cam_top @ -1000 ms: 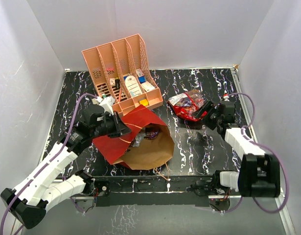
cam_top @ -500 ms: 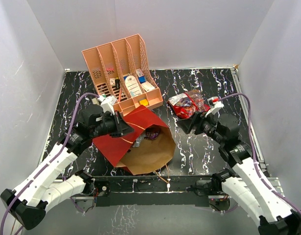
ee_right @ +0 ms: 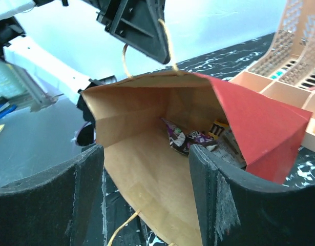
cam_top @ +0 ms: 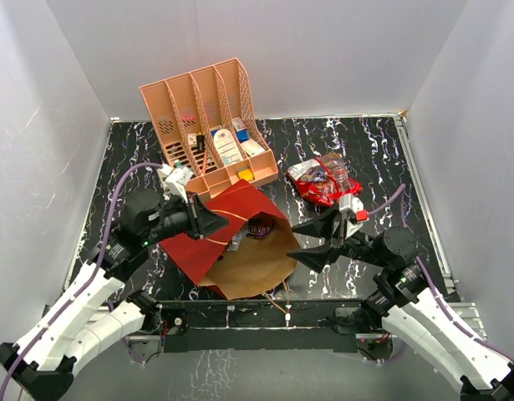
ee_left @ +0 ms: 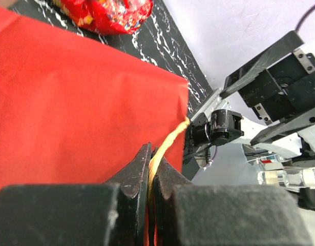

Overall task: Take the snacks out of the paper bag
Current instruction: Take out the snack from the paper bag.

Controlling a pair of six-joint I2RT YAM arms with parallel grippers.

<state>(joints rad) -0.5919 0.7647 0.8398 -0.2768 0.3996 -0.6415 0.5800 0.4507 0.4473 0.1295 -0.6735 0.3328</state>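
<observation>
The paper bag (cam_top: 208,238) lies on its side, red outside, its kraft mouth facing front right. My left gripper (cam_top: 213,221) is shut on its tan cord handle (ee_left: 170,139) and holds the top edge of the mouth up; the left wrist view shows my left gripper (ee_left: 151,154) clamped on the cord over the red paper (ee_left: 80,102). My right gripper (cam_top: 311,242) is open and empty, just outside the mouth. The right wrist view, past my right gripper (ee_right: 147,151), shows a purple pack (ee_right: 185,139), a yellow pack (ee_right: 218,129) and a silvery wrapper (ee_right: 233,147) deep inside. A shiny red snack bag (cam_top: 323,182) lies on the table.
The salmon-pink organizer (cam_top: 206,117) with small boxes and cards stands behind the bag, touching its rear corner. White walls close in the left, back and right sides. A second cord handle (cam_top: 277,299) trails over the front rail.
My right gripper left the shiny red bag on the table and swung left and forward to the bag's mouth, open. My left gripper kept its hold on the handle.
</observation>
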